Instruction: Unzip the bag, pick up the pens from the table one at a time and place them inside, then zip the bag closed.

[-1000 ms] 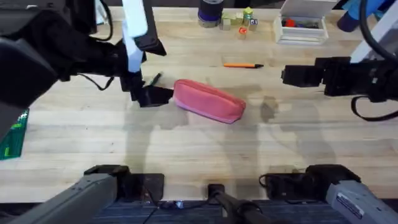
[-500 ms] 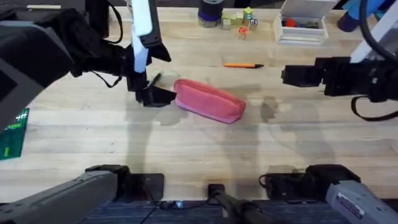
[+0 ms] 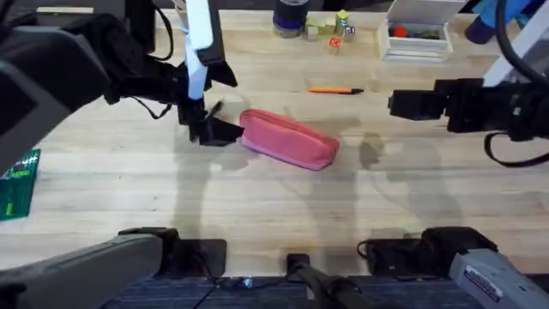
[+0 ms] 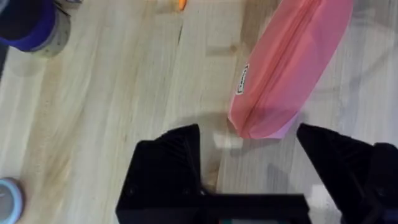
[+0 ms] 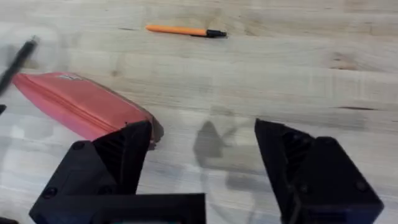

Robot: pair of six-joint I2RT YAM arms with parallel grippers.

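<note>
The overhead camera looks down and forward across the whole bench (image 3: 283,184), while both wrist cameras peer down from close by, all three sharing the pink bag (image 3: 287,139) (image 4: 283,68) (image 5: 84,107)

Both arms black with loose black cables, left arm (image 3: 193,51) has a white link, grey bases.

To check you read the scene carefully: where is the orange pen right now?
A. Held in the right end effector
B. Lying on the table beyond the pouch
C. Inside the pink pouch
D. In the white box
B: the orange pen lies bare on the table, apart from the closed pink pouch.
</note>
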